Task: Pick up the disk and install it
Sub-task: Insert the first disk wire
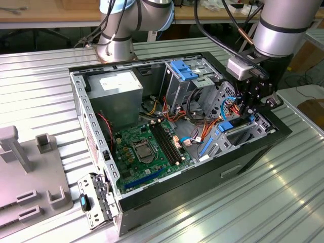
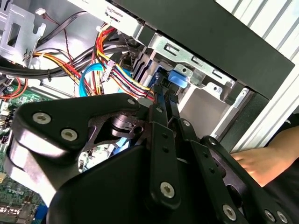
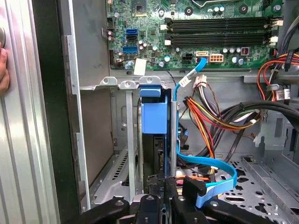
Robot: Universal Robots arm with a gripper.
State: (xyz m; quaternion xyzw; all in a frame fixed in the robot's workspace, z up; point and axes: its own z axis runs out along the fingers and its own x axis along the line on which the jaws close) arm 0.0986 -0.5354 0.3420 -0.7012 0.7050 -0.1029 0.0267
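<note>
Your hand (image 1: 248,112) reaches down into the open computer case (image 1: 167,197) at the drive cage, fingers clamped on the disk (image 3: 154,114), which stands on edge between the cage rails, apparently so it slides straight in.

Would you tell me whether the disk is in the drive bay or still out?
In: the disk stands on edge between the drive bay's metal rails, with the gripper at its near end.
</note>
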